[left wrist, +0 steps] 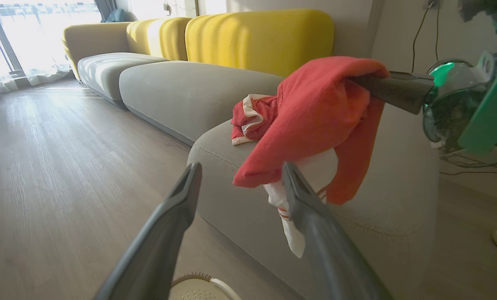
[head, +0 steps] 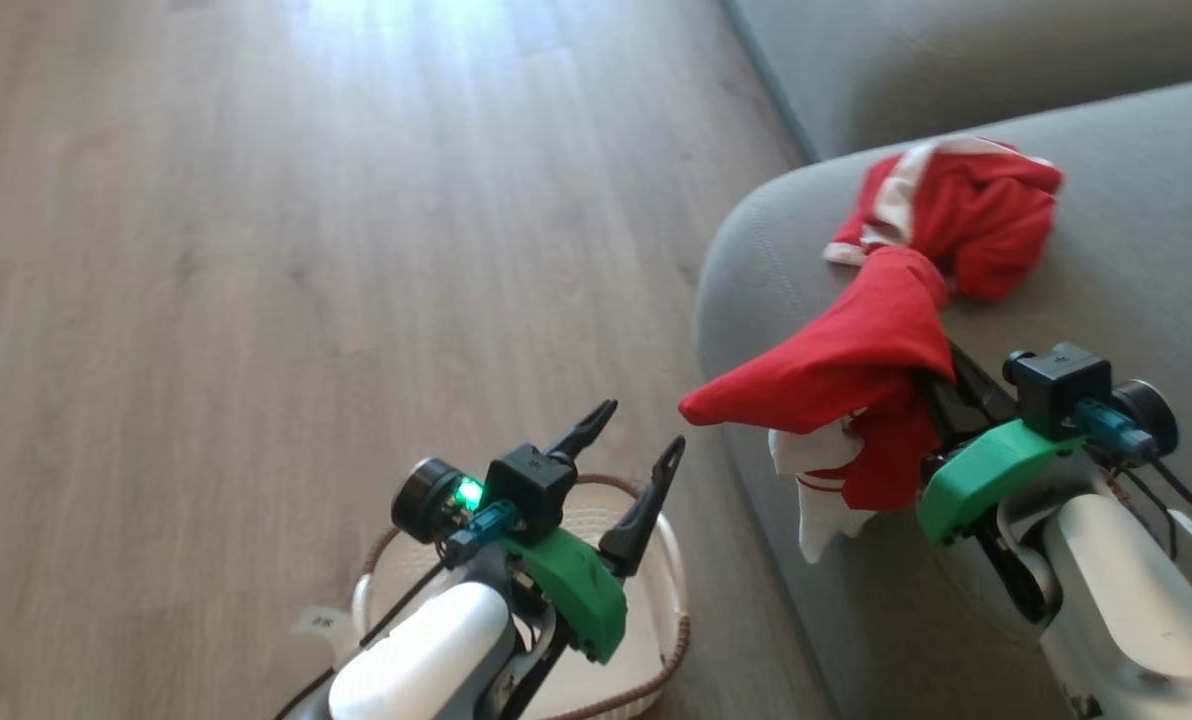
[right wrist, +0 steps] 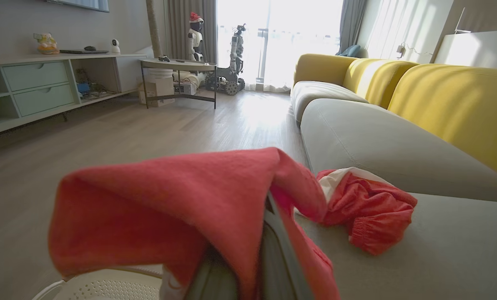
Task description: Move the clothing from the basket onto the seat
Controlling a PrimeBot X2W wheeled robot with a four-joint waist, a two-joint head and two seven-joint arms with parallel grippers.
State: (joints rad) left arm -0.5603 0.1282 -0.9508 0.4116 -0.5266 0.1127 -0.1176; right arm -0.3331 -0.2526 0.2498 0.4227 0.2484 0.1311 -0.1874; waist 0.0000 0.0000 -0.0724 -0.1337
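Clamping its two long dark fingers close together, the right gripper (head: 956, 385) grips a bright red soft fabric garment (head: 846, 360), which drapes over the fingertips and hides them. The cloth hangs in a wide red fold with a white striped panel dangling below it. It is held in the air at the rounded front corner of the large grey fabric sofa seat (head: 1136, 260), partly over the seat's top and partly past its edge.

Further in on the seat's top, just beyond the held piece, a second red garment with white trim (head: 966, 210) lies crumpled in a heap on the cushion. In the head view the two pieces overlap, and I cannot tell whether they touch.

To the left of the seat, off its corner, the left gripper (head: 641, 428) hangs with its fingers spread apart, holding nothing. Beneath it, on the floor beside the seat's front, stands the small cream-white perforated plastic basket with a brown woven-look rim (head: 682, 640). The pale wood-look plank floor (head: 256, 250) runs away from the seat on that side. Beyond the seat, a further grey cushion (head: 956, 60) and rounded yellow backrests (left wrist: 257, 39) belong to the same sofa.
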